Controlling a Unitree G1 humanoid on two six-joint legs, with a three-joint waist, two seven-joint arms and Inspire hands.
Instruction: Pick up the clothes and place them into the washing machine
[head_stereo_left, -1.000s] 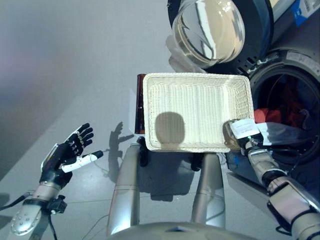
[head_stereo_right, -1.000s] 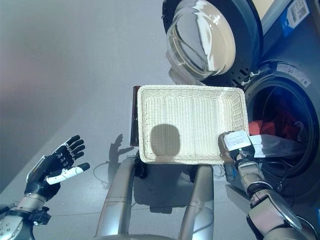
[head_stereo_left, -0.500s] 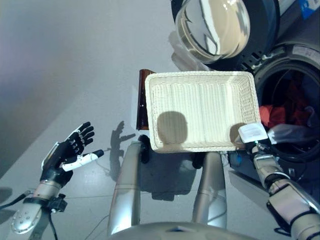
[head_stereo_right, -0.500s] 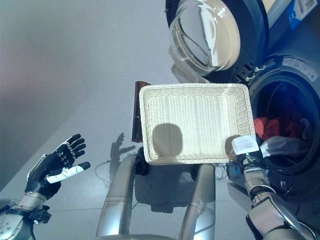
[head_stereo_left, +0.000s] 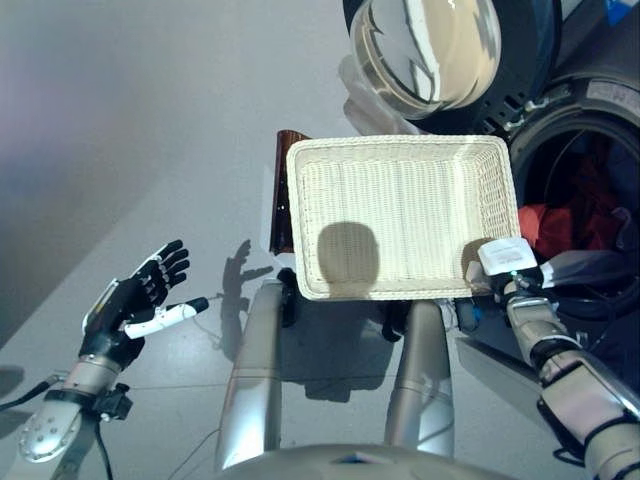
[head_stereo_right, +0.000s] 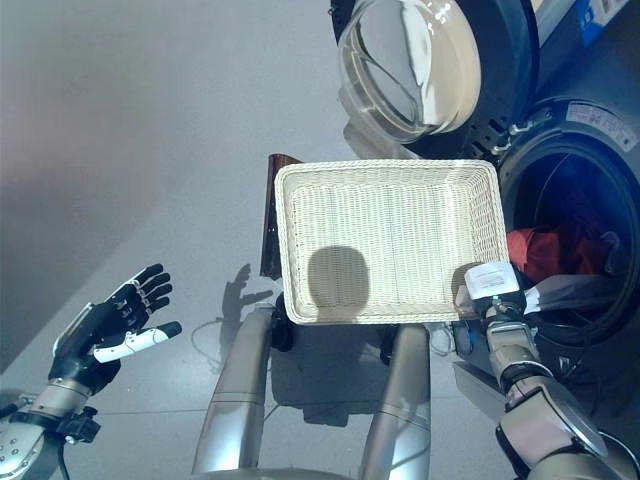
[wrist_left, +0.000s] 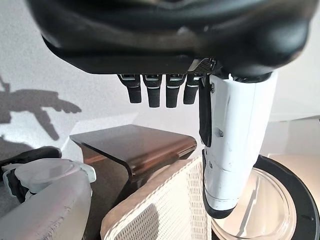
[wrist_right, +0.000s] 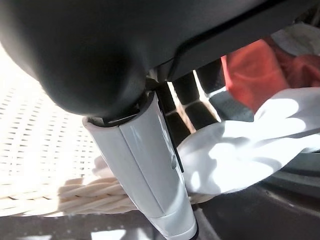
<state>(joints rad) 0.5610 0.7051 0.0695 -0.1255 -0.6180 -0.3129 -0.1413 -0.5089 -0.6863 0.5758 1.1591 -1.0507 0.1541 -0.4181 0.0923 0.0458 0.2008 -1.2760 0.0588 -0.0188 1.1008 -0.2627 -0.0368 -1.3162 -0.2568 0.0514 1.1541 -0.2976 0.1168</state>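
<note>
We hold white cloth in our right hand, fingers curled round it, at right front corner of basket, just beside washer drum, so it can go in with red clothes inside. Basket empty. Our left hand waits, fingers spread, holds nothing

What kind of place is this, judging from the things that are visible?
Probably a laundry area. A front-loading washing machine stands with its round door swung open and red clothes in the drum. A white wicker basket sits empty before it, on a dark brown stand.
</note>
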